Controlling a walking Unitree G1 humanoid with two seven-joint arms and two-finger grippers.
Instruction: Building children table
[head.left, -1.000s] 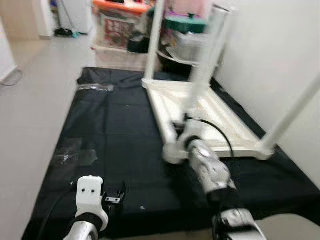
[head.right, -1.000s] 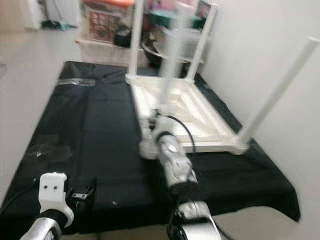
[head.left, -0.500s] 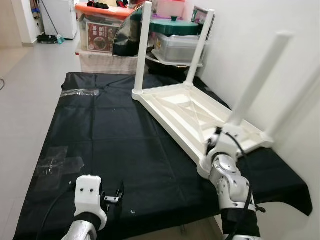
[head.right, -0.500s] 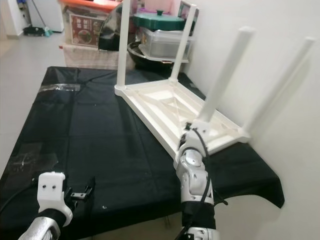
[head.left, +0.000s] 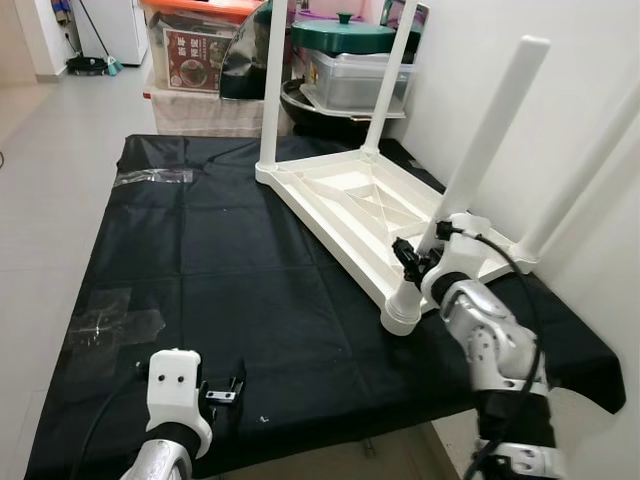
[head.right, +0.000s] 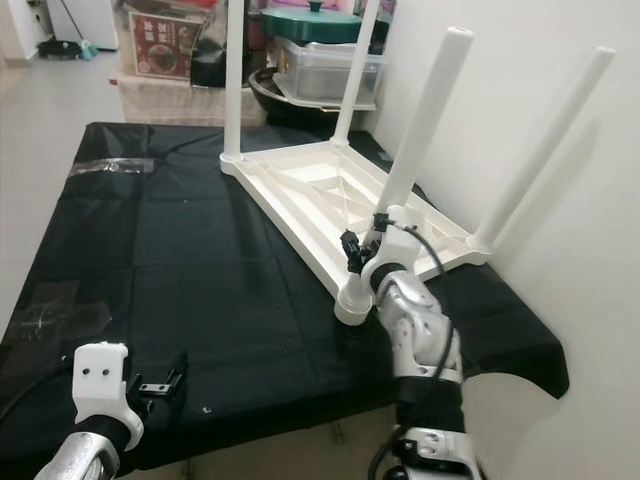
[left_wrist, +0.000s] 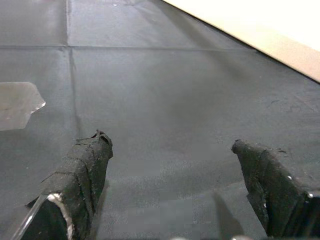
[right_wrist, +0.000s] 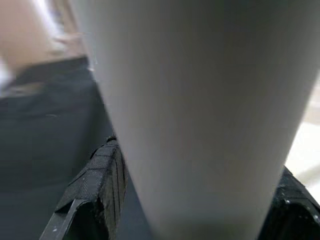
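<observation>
Change: view sharper, swung since the blurred frame – my right gripper (head.left: 418, 262) now clamps the near table leg (head.left: 480, 150) low down, at 3 o'clock.
Table (head.left: 340, 205): upside down on black cloth (head.left: 200, 260), legs up, beside wall (head.left: 480, 60).
Left gripper (left_wrist: 172, 160): spread wide, holding nothing – 7 o'clock.
Room: cloth bare toward 9 o'clock.

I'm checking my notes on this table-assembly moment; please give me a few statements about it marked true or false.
1. The white table lies upside down on the black sheet. True.
2. The right gripper is around the near table leg. True.
3. The left gripper holds a leg. False: it is open and empty above the sheet.
4. Only two legs stand on the table. False: four stand up.
5. A green-lidded pot sits behind the table. True.
</observation>
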